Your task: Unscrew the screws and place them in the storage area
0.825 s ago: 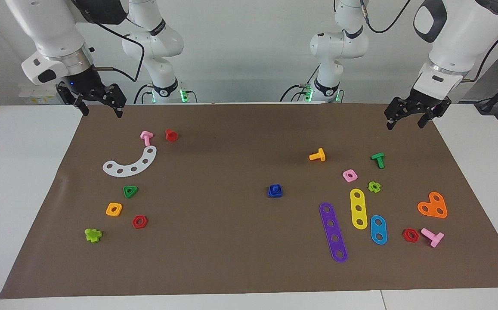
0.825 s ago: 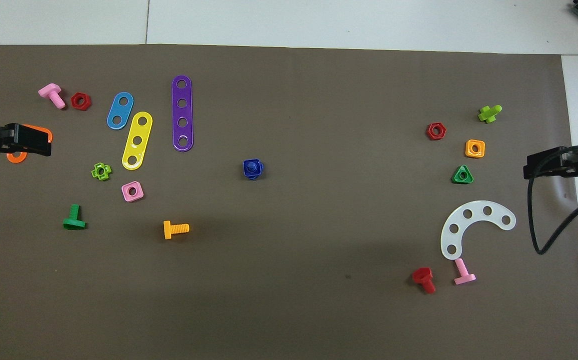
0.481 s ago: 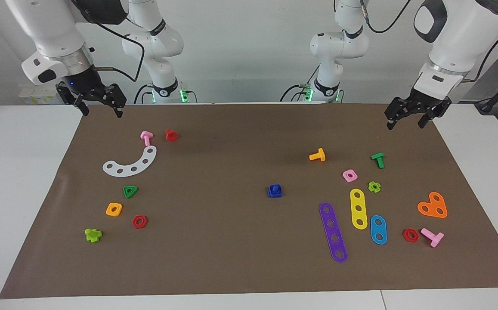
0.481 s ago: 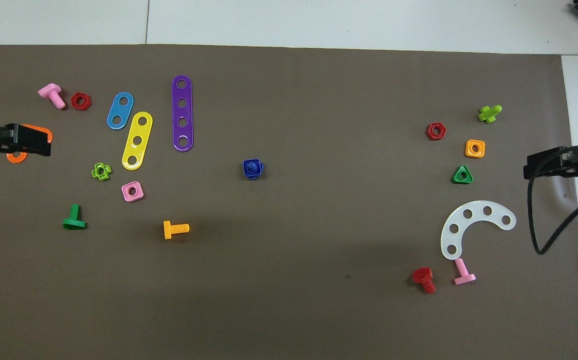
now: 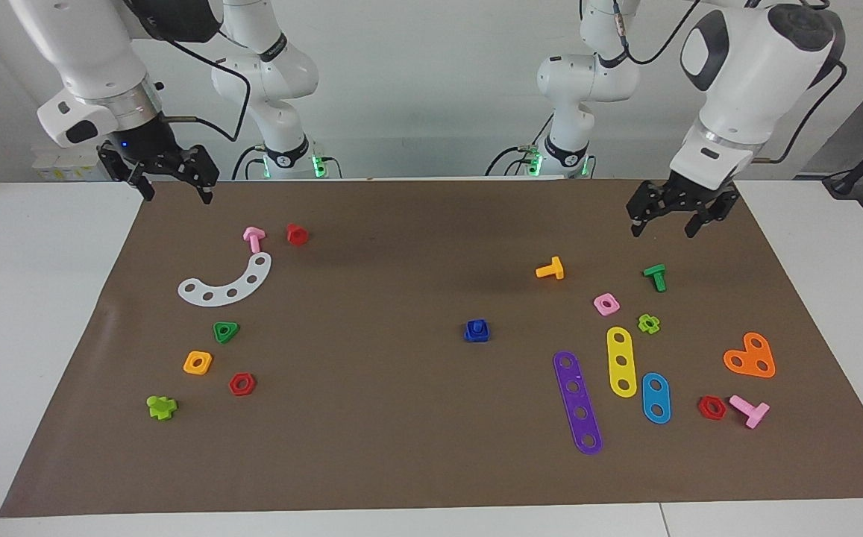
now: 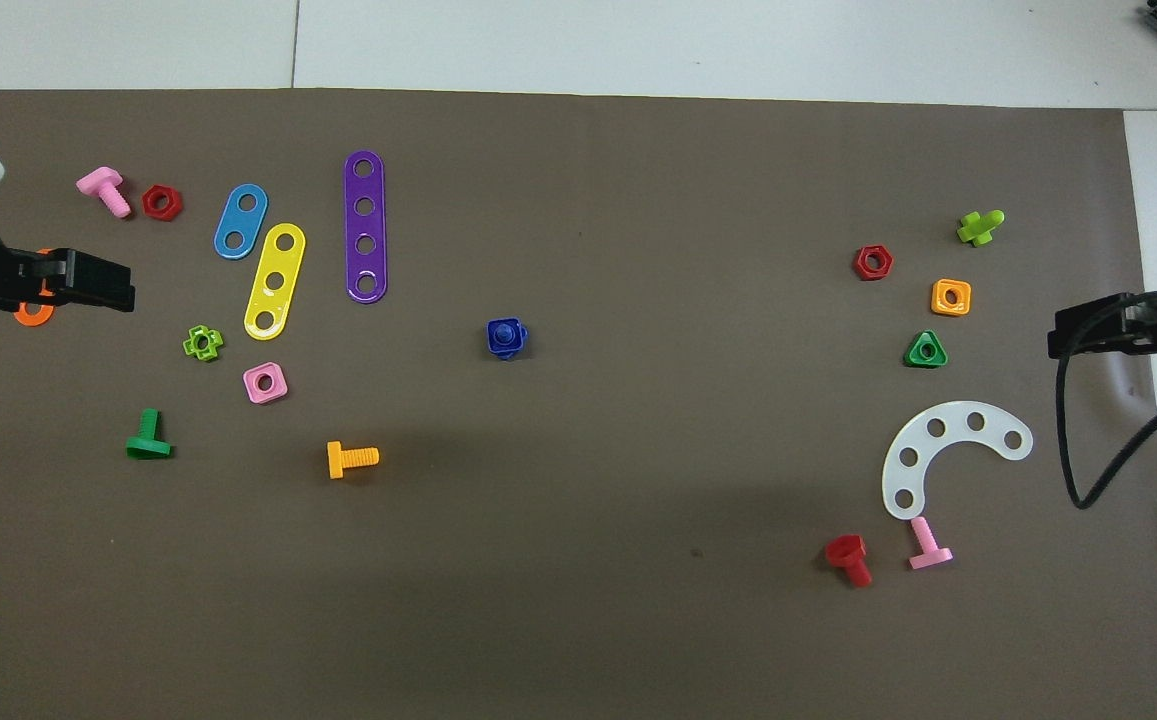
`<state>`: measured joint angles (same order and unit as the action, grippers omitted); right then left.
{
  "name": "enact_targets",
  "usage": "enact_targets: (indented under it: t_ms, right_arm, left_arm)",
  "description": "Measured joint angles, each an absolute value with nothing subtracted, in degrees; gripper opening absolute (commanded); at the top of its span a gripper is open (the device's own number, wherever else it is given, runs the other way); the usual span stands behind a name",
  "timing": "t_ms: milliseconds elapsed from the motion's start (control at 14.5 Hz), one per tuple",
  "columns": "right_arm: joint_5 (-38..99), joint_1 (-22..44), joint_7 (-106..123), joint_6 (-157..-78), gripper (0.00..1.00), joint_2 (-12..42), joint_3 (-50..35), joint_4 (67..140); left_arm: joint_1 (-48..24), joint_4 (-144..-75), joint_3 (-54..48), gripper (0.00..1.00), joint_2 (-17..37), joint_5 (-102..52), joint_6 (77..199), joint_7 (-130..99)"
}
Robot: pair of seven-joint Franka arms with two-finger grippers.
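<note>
A small blue screw stands in a flat blue square nut at the middle of the brown mat; it also shows in the overhead view. The storage area holds the white curved strip, a green triangular nut, an orange square nut and a red hexagonal nut toward the right arm's end. My left gripper hangs open and empty over the mat's left-arm end; from overhead it covers part of the orange heart. My right gripper waits open and empty over the mat's edge at its own end.
Purple, yellow and blue strips, the orange heart, and orange, green and pink bolts lie toward the left arm's end. A pink bolt and a red bolt lie beside the white strip.
My left gripper has moved toward the middle of the table and a little lower. The right arm and all the parts on the mat have stayed still.
</note>
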<state>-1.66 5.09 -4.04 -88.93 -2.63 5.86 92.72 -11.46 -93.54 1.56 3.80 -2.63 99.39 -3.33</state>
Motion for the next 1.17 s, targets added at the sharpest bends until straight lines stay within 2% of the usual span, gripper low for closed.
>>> enact_targets:
  t_ms: [757, 1169]
  right_arm:
    - [-1.7, 5.1, -4.0, -88.9, 1.0, -2.6, 5.9, 92.7]
    - [-1.7, 5.1, -4.0, -88.9, 1.0, -2.6, 5.9, 92.7]
  left_arm:
    - [-26.4, -95.1, 1.4, 1.0, 19.0, -5.4, 119.8, -15.5]
    - [-30.5, -95.5, 1.4, 0.96, 27.0, -5.4, 129.4, -18.3]
